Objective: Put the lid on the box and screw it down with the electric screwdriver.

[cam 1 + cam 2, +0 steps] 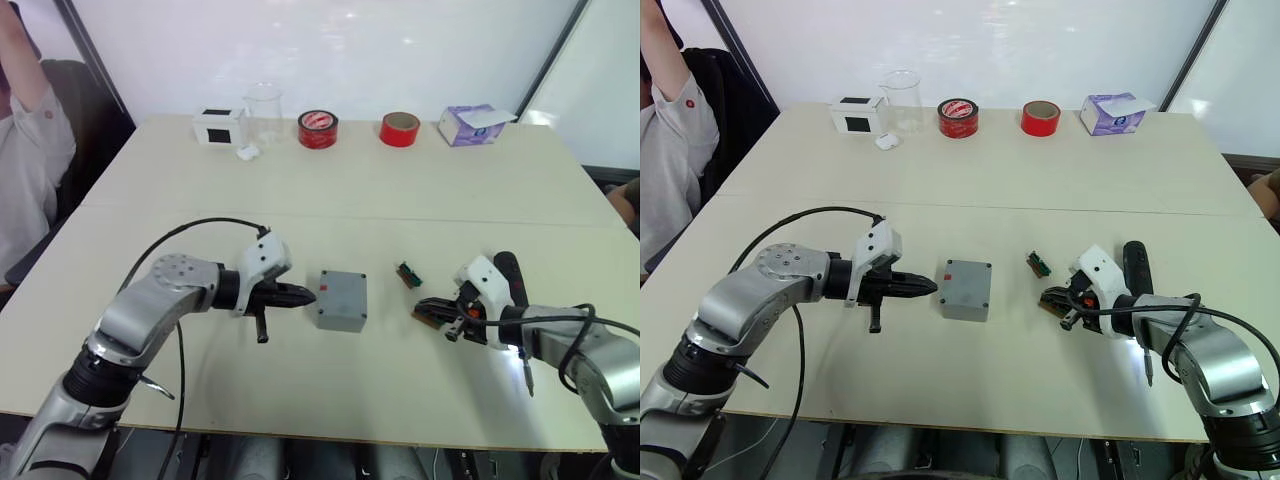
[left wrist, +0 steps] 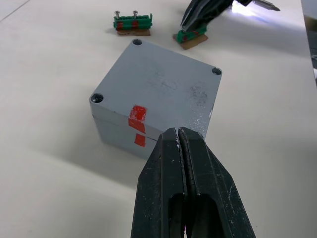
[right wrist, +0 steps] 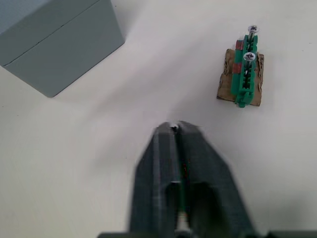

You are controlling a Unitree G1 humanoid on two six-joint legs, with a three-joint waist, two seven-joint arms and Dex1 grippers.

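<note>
The grey box (image 1: 338, 310) stands mid-table with the lid (image 2: 163, 74) resting on it, red marks lined up across the seam. Three corner holes in view are empty. My left gripper (image 1: 305, 295) is shut and empty, its tips just left of the box. To the right of the box, my right gripper (image 1: 425, 308) is shut over a green screw holder (image 2: 190, 37), with a small screw head (image 3: 173, 128) at its tips. The electric screwdriver (image 1: 1132, 262) lies on the table by my right forearm, its bit (image 1: 1147, 375) pointing at the near edge.
A second green holder (image 3: 242, 74) with two screws lies between the box and my right gripper. Along the far edge stand a white box (image 1: 218, 125), a clear beaker (image 1: 263, 110), two red tape rolls (image 1: 317, 129) and a purple tissue box (image 1: 470, 125). A person (image 1: 30, 150) sits at far left.
</note>
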